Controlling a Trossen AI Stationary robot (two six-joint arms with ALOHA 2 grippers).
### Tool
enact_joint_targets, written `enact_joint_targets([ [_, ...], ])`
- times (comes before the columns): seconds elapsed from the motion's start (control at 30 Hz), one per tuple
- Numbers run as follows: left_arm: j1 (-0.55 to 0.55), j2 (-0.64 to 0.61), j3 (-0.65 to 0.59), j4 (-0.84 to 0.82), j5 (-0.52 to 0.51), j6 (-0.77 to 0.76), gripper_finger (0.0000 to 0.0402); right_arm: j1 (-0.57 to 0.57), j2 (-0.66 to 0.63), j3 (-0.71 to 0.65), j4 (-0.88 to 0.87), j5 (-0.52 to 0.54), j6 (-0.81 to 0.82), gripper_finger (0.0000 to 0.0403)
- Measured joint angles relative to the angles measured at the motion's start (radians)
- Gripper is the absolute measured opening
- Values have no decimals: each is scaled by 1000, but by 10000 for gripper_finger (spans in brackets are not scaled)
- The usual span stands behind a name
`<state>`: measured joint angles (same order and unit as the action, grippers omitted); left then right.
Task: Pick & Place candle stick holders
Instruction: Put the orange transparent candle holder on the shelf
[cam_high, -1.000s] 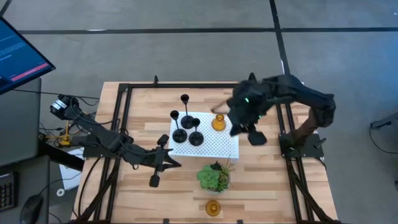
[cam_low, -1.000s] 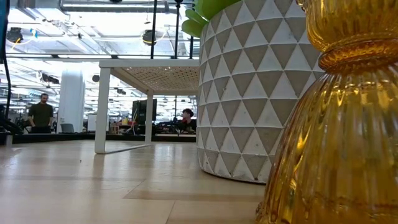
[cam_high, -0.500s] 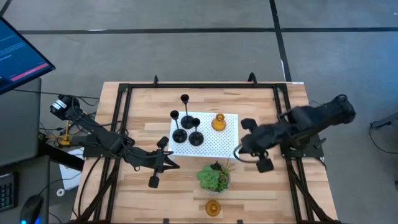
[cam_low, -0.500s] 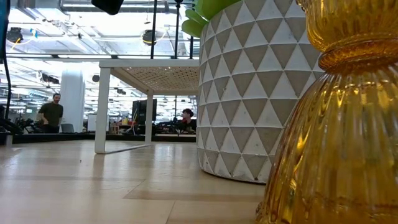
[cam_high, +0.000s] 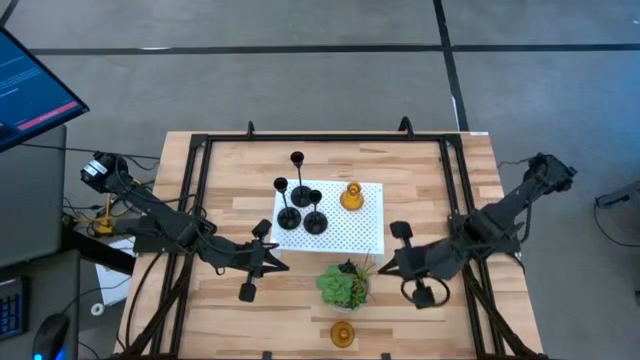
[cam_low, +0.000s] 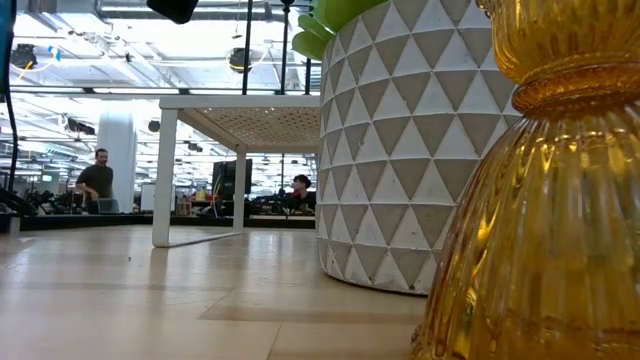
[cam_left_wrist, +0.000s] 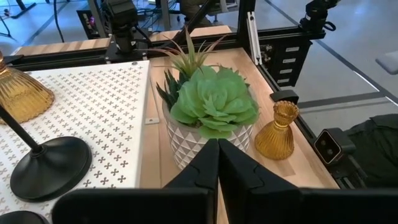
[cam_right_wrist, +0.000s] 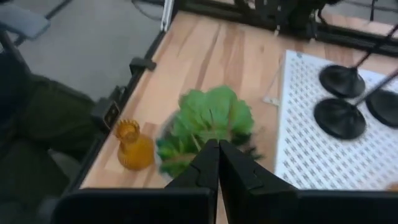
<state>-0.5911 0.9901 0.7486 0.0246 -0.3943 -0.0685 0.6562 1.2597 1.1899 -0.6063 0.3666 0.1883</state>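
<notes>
Three black candle stick holders (cam_high: 300, 205) stand by their round bases on the white perforated board (cam_high: 350, 232), with an amber holder (cam_high: 351, 196) at its far right. A second amber holder (cam_high: 342, 334) stands on the wood at the near edge, in front of the plant; it also shows in the right wrist view (cam_right_wrist: 132, 148) and the left wrist view (cam_left_wrist: 277, 132). My right gripper (cam_high: 385, 266) is shut and empty, right of the plant, pointing at it. My left gripper (cam_high: 280, 264) is shut and empty, left of the plant.
A green leafy plant (cam_high: 345, 285) in a white patterned pot (cam_low: 400, 150) stands between the two grippers, near the board's near edge. Black frame rails (cam_high: 195, 200) run along the table's sides. A person (cam_low: 97, 180) stands far off in the room.
My right gripper has swung from over the board's far right, beside the amber holder there, toward the table's near edge, ending right of the plant. The amber holder has stayed on the board.
</notes>
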Motion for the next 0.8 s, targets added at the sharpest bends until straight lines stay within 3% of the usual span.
enact_joint_targets([
  [0.5, 0, 0, -1, 2, -1, 0, 12, 154, 171, -11, 82, 301, 126, 1],
  [0.8, 0, 0, -1, 1, -1, 11, 12, 155, 268, -11, 185, 342, 127, 1],
])
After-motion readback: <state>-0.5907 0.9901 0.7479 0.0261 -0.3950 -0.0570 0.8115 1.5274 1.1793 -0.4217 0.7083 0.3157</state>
